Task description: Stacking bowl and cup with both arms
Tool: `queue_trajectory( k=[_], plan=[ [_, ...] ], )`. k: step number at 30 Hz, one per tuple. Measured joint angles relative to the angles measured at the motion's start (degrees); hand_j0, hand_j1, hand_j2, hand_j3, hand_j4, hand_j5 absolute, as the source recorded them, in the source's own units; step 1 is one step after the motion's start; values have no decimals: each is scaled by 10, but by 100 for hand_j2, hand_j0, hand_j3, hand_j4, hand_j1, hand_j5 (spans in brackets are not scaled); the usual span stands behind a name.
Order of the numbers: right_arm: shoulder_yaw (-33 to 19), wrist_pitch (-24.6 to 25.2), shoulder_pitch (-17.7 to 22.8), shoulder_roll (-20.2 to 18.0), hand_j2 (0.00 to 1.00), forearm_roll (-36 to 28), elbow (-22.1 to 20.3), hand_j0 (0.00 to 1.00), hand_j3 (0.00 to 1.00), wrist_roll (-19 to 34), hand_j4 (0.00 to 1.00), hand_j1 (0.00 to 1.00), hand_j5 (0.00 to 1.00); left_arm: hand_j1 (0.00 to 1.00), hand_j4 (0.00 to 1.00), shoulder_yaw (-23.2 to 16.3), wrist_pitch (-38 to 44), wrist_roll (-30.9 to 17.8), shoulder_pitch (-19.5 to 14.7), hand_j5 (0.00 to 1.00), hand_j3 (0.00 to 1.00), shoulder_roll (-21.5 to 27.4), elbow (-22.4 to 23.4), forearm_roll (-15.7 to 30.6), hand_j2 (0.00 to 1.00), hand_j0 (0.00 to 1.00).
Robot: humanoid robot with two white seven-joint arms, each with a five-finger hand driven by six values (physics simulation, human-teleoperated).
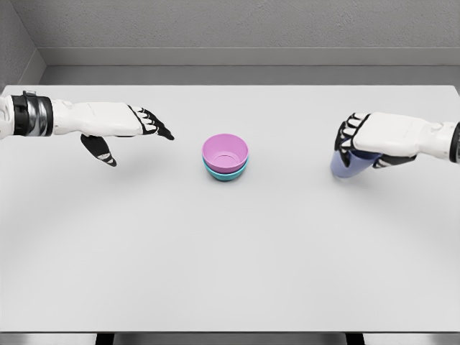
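Near the table's right edge, the right hand (363,147) grips a lavender plastic cup (345,164); tilting could spill it short of the pink bowl (225,152) nested in a teal bowl (224,172). Left hand (133,123) stays-free, fingers spread.

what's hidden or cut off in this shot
- Head view: most of the blue cup sits under the right hand.
- Teal bowl: inside covered by the pink bowl nested in it.
- Left hand open; both arms cut off at the picture edges.
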Motion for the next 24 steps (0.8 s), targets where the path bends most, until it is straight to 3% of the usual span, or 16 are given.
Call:
queue_trajectory(
  k=[9,24],
  plan=[
    [-32,0,-11,44,41,0,2,41,41,0,41,41,41,100,100,0,0,0,0,100,100,0,0,0,100,100],
    [-33,0,-47,115,41,0,2,41,41,0,41,41,41,100,100,0,0,0,0,100,100,0,0,0,100,100]
  ],
)
